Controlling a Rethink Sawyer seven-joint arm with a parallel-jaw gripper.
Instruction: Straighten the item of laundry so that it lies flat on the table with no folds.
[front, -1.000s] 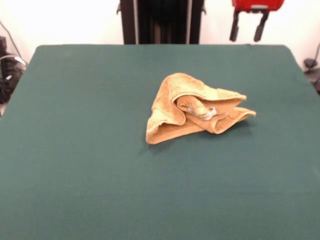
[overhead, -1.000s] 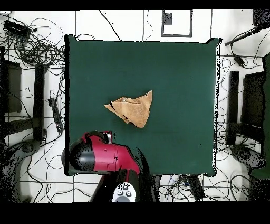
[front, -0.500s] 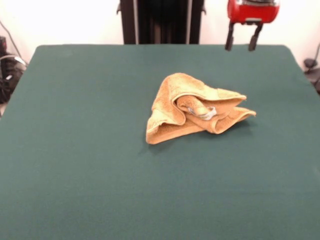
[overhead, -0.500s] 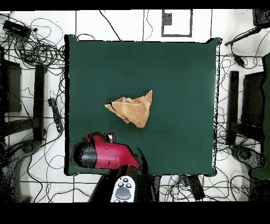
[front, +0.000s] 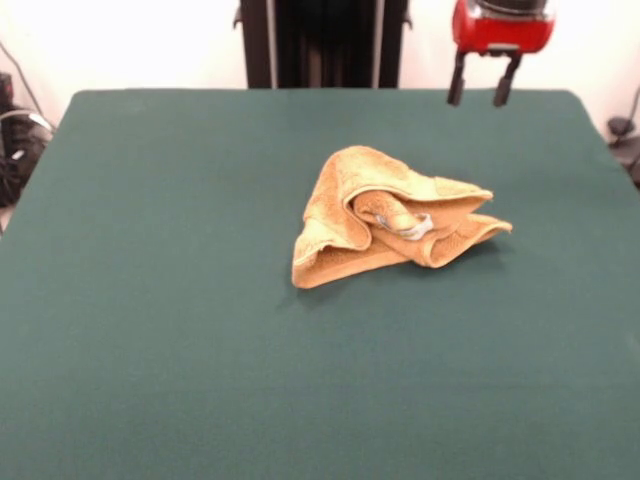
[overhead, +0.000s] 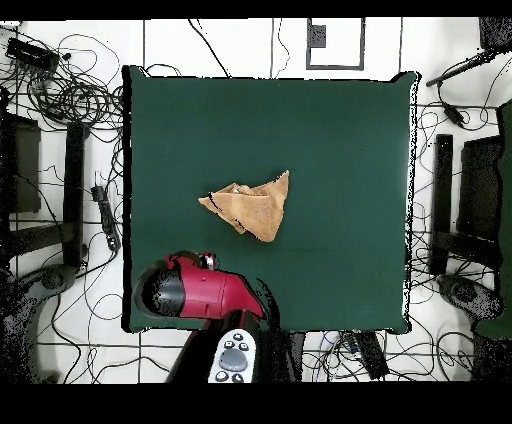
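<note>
The item of laundry (front: 392, 215) is a golden-orange towel, crumpled into a folded heap near the middle of the dark green table (front: 160, 300), with a small grey tag showing in its folds. From above, the item of laundry (overhead: 251, 206) looks like a rough triangle on the table (overhead: 340, 130). My gripper (front: 479, 90) hangs open in the air over the table's far right edge, well behind the towel, with nothing between its two dark fingers. In the overhead view only the red arm (overhead: 195, 290) shows, near the table's bottom left edge.
Cables and dark equipment (overhead: 60, 90) lie on the floor around the table. A black pedestal column (front: 322, 42) stands behind the far edge. Green cloth spreads wide on all sides of the towel.
The gripper has come lower into the front view and shifted slightly left. In the overhead view the red arm has shifted slightly. The towel has not moved.
</note>
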